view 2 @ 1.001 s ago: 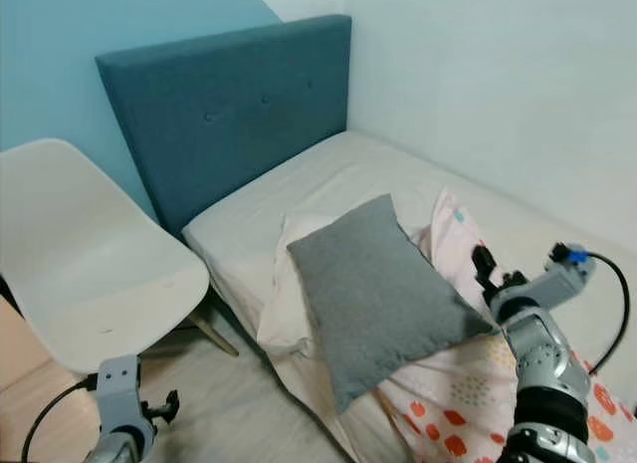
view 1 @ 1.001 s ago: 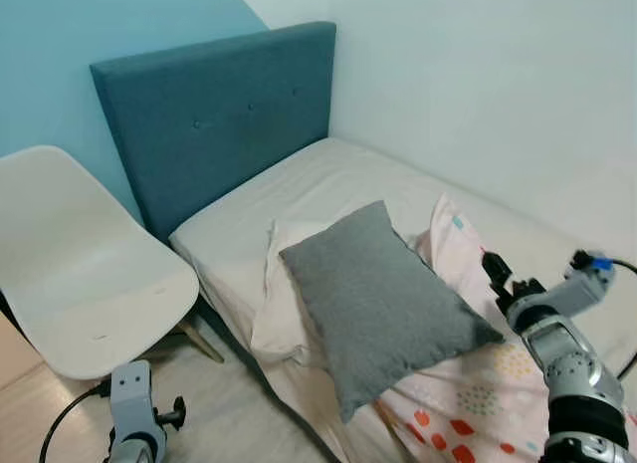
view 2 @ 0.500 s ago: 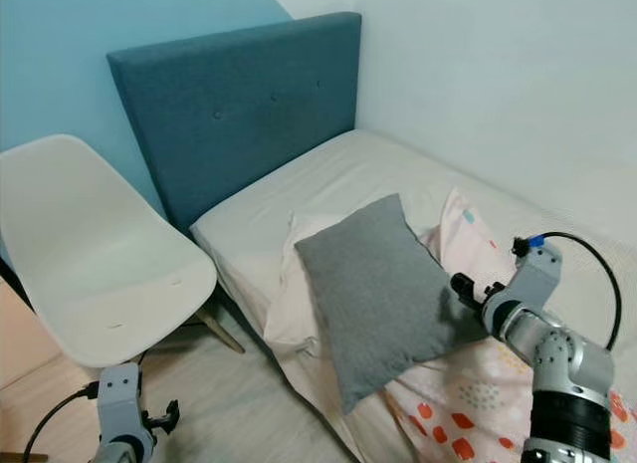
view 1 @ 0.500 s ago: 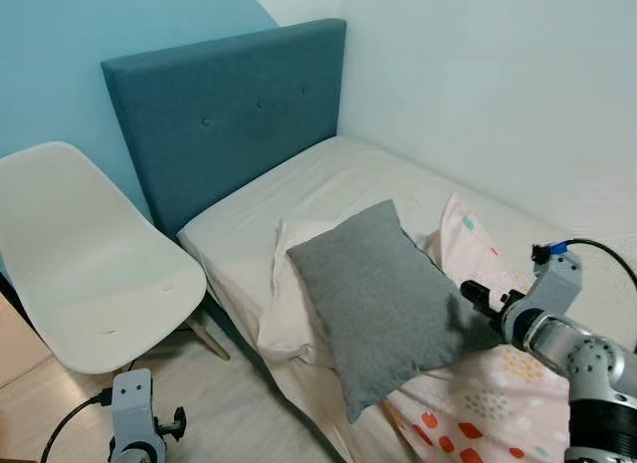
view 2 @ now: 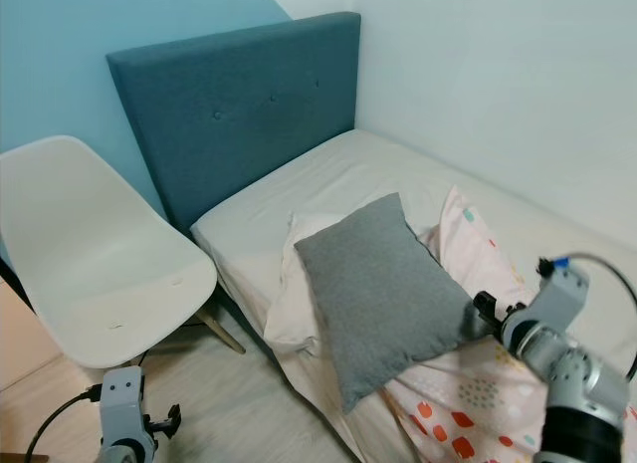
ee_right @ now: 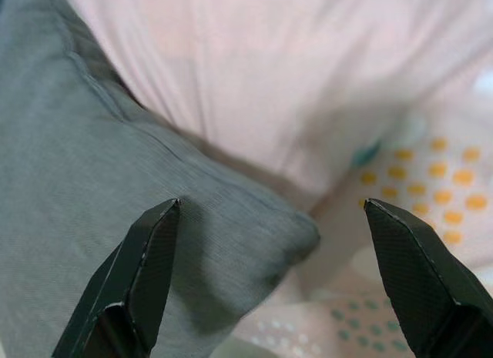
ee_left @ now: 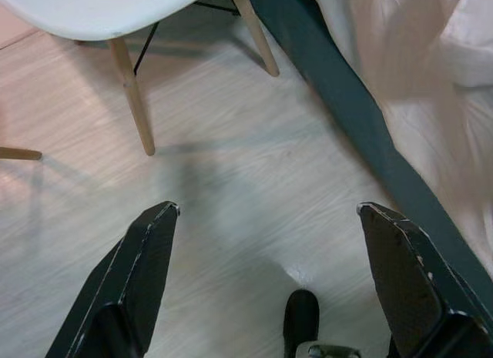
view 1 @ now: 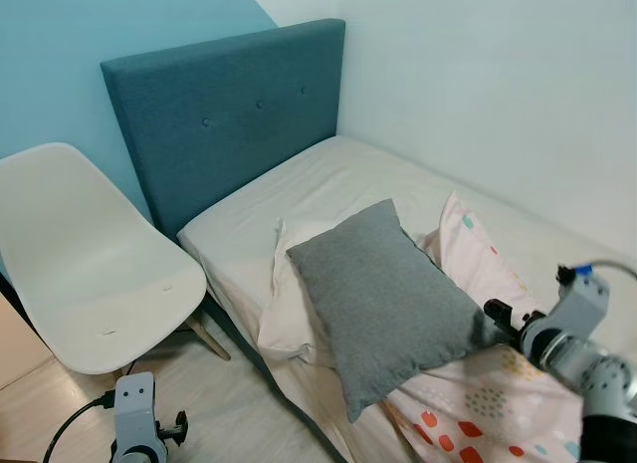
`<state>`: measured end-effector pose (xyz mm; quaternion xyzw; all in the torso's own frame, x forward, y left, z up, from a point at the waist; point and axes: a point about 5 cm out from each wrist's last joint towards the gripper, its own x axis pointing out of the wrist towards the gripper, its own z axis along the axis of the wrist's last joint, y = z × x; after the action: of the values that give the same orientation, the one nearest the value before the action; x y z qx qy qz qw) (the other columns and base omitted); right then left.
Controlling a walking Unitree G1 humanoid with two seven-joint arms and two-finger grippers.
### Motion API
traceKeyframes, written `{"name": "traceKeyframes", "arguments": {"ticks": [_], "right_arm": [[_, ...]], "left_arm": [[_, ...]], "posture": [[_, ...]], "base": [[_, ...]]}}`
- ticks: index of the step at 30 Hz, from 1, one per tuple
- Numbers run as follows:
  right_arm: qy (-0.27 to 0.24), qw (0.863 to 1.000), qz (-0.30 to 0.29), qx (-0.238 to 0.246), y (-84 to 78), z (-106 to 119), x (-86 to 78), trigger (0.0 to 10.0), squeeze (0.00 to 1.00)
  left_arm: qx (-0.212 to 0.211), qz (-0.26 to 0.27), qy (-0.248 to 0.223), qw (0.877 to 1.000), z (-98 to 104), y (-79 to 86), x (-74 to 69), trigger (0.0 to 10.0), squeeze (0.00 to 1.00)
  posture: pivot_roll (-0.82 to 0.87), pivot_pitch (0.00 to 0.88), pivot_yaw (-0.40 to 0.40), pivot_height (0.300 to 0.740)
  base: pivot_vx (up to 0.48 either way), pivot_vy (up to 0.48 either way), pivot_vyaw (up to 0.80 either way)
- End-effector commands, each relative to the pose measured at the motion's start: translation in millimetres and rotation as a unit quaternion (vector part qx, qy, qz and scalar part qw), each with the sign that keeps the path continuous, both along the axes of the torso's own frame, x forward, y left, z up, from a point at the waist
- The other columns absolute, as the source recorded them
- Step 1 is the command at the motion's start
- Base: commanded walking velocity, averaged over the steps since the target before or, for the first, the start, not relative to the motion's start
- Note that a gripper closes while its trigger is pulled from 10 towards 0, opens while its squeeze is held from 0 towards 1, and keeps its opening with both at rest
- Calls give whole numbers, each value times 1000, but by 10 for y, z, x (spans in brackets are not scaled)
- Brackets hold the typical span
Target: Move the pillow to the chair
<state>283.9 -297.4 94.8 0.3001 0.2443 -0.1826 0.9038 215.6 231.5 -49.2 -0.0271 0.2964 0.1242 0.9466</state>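
**A:** Left gripper point(ee_left: 266, 281) first: what is it doing?

**B:** Its two black fingers are spread wide with nothing between them, hanging low over the pale wood floor point(ee_left: 231, 189), near the wooden legs of the white moulded plastic chair point(view 1: 90, 274). That arm is looking idle.

**A:** And further right?

**B:** The blue upholstered headboard point(view 1: 224, 110) is standing beside the chair, with the bed's cream fitted sheet point(view 1: 338, 184) below it. The grey rectangular fabric pillow point(view 1: 383, 304) is lying tilted on the bed, partly over a pale pink pillow point(view 1: 289, 314) and a pink dotted quilt point(view 1: 488, 403).

**A:** So the task's thing is not yet lifted?

**B:** No, it is resting on the bed, well apart from the chair. The right gripper point(ee_right: 266, 277) is pointing at the pillow's right-hand corner, fingers apart on either side of it, not yet closing.

**A:** What could go wrong?

**B:** I'd judge the corner is a thin hold. Soft fabric may be slipping out as the pillow's weight swings, or the fingers may be pinching the quilt too and dragging it along.
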Motion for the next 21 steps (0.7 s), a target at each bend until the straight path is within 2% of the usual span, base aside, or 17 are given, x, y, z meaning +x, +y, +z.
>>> {"name": "traceKeyframes", "arguments": {"ticks": [1, 6, 9, 11, 16, 21], "right_arm": [[-15, 1000, -18, 13, -30, -24, -17, 10000, 0], [-40, 998, -23, 33, 7, -68, -6, 10000, 0], [-82, 995, -36, 44, 14, -113, 0, 10000, 0], [-119, 990, -35, 73, 80, -159, 15, 10000, 0], [-94, 992, 1, 86, 282, -304, 59, 10000, 0], [-81, 992, 12, 93, 415, -431, 99, 10000, 0]], "left_arm": [[2, -6, 21, 1000, -55, -11, -69, 10000, 0], [7, -16, 26, 1000, -71, -33, -87, 10000, 0], [10, -21, 29, 999, -83, -39, -107, 10000, 0], [12, -22, 31, 999, -88, -34, -119, 10000, 0], [17, -27, 34, 999, -94, -30, -133, 10000, 0], [30, -41, 39, 998, -102, -38, -144, 10000, 0]], "posture": [[-161, 64, -10, 740], [-159, 63, -10, 740], [-152, 61, -12, 740], [-152, 58, -13, 740], [-145, 48, -15, 740], [-139, 40, -17, 740]], "base": [[0, 0, 0], [0, 0, 0], [0, 0, 0], [0, 0, 0], [0, 0, 0], [0, 0, 0]]}}
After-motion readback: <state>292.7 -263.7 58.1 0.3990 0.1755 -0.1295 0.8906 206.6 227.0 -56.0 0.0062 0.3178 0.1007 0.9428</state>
